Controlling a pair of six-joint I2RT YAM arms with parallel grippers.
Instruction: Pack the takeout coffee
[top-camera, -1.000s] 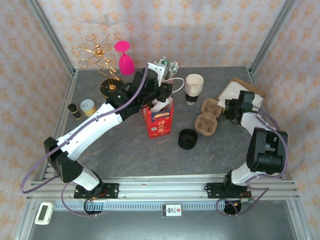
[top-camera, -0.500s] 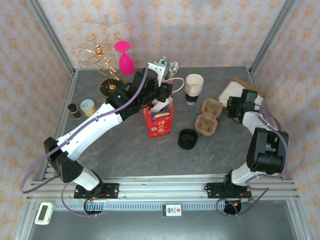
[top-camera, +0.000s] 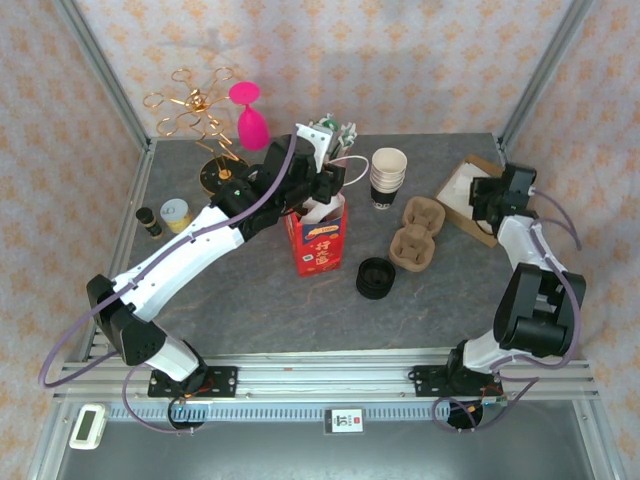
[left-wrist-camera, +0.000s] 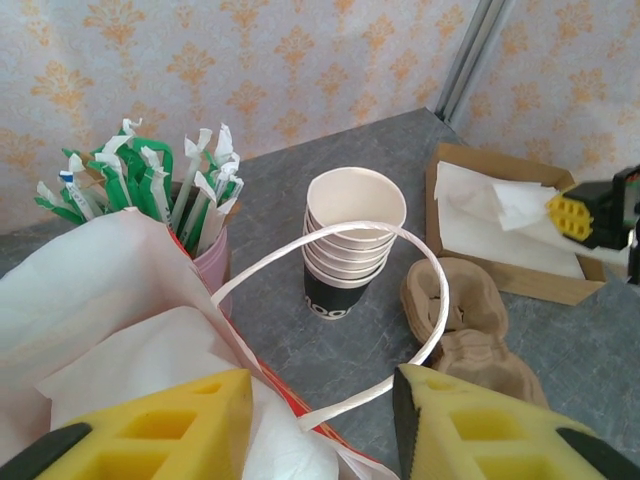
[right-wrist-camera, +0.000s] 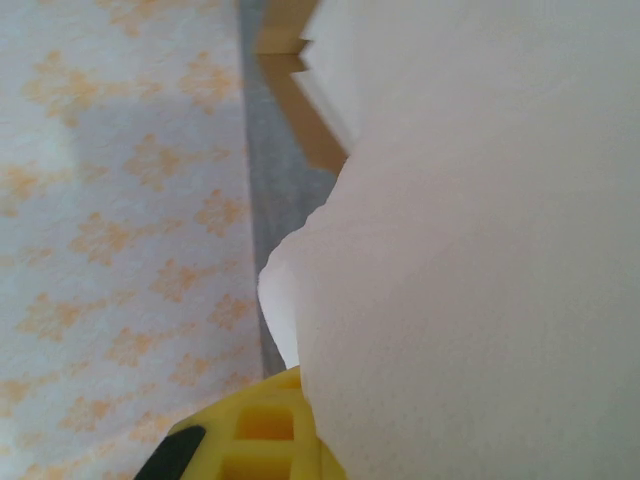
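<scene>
Two grippers: left gripper (left-wrist-camera: 320, 430), frame centre, jaws partly apart over the red bag (top-camera: 320, 248); right gripper (top-camera: 488, 200), upper right, pinched shut on a white napkin (left-wrist-camera: 490, 215)

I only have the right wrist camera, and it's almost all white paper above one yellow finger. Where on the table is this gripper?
Observer: The top view puts the right gripper over the cardboard tray at the back right of the table.
Operator: Is the paper actually in the jaws?
Observer: From the left wrist camera, a napkin corner stands lifted to the shut yellow pads, so it looks pinched.
Operator: Where's the bag from here?
Observer: The red bag stands mid-table to your left, beyond the pulp cup carrier.
</scene>
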